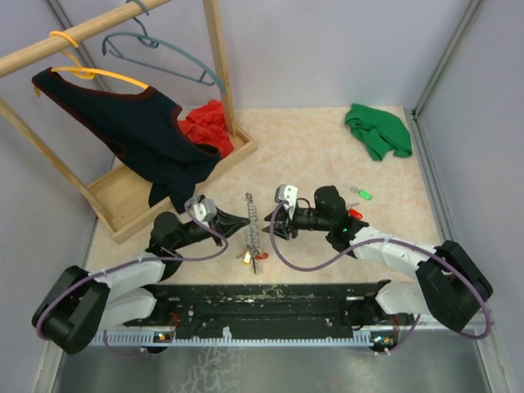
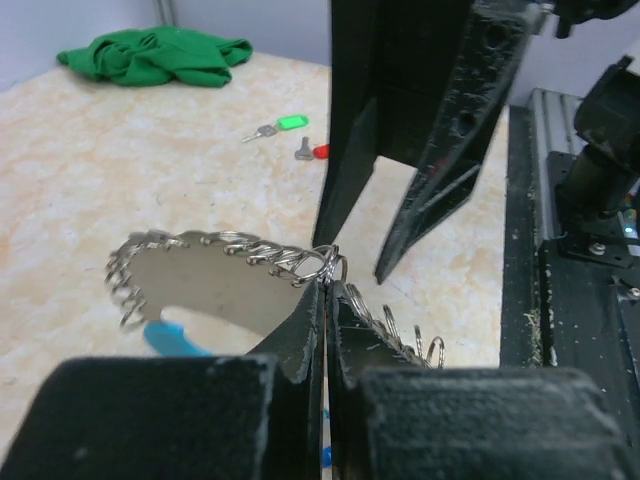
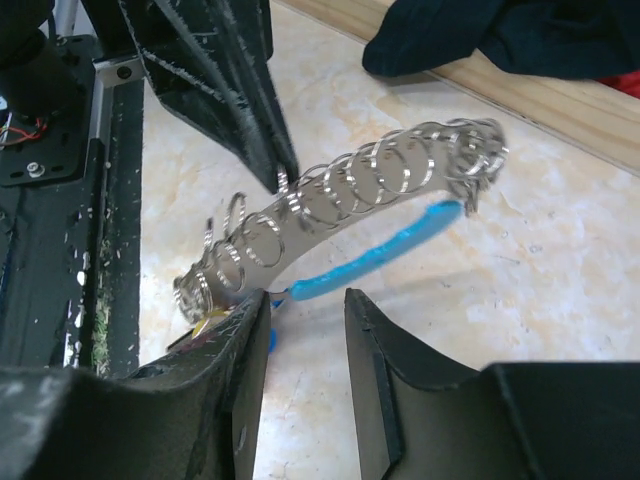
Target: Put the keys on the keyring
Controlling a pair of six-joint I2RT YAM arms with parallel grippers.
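Silvery coiled keyring (image 3: 372,183) with blue segment sits clamped in left pincer (image 2: 327,288); right pincer (image 3: 305,302) stands apart.

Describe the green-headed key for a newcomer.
Find the crumpled green cloth at the far right corner of the beige table. Nearer the arms lies a small metal key with a green plastic head; the neighbouring red-headed key lies closer still.

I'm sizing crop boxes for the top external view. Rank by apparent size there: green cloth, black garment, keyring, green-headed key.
1. black garment
2. green cloth
3. keyring
4. green-headed key
The garment hangs nearer the camera, but its lead is wide enough to stand.
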